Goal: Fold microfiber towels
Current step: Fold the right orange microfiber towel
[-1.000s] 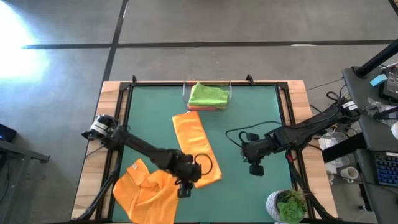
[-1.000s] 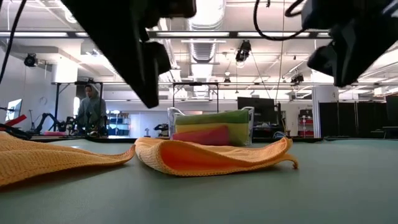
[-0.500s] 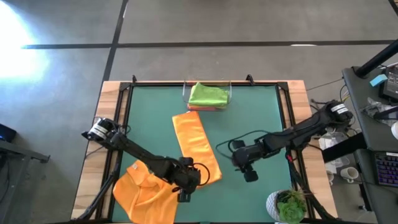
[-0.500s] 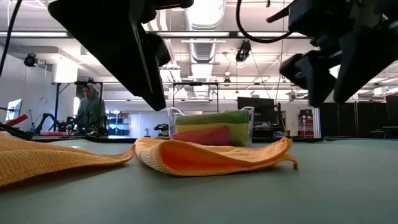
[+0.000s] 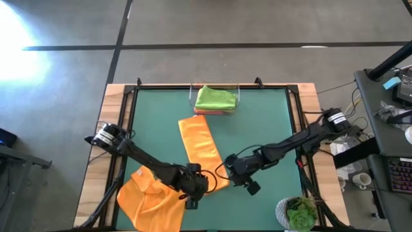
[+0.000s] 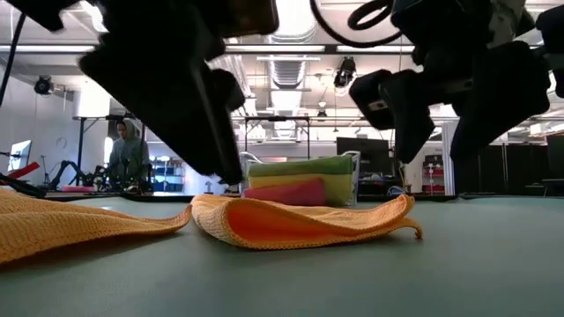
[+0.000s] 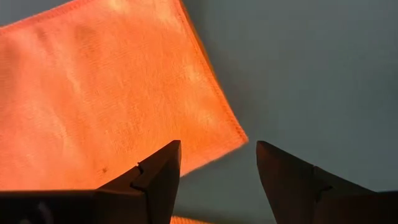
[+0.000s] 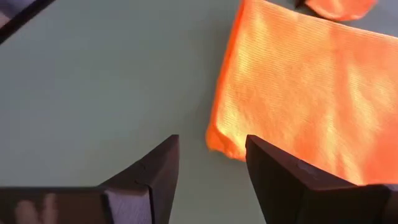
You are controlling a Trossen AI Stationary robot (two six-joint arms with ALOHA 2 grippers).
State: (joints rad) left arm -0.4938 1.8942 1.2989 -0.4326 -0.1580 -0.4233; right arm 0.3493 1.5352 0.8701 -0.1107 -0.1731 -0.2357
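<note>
Hovering: left gripper [image 7: 214, 165] jaws wide, empty; right gripper [image 8: 208, 158] likewise | orange towel [image 5: 203, 151]

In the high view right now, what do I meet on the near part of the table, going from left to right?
Crumpled orange towel → left gripper, fingers open → near end of the folded orange towel → right gripper, fingers open → potted plant at the table's right corner.

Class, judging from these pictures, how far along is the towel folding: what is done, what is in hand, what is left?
Done: green towel folded in the tray. In hand: both open grippers, left gripper and right gripper, over the half-folded orange towel. Left: crumpled orange towel.
</note>
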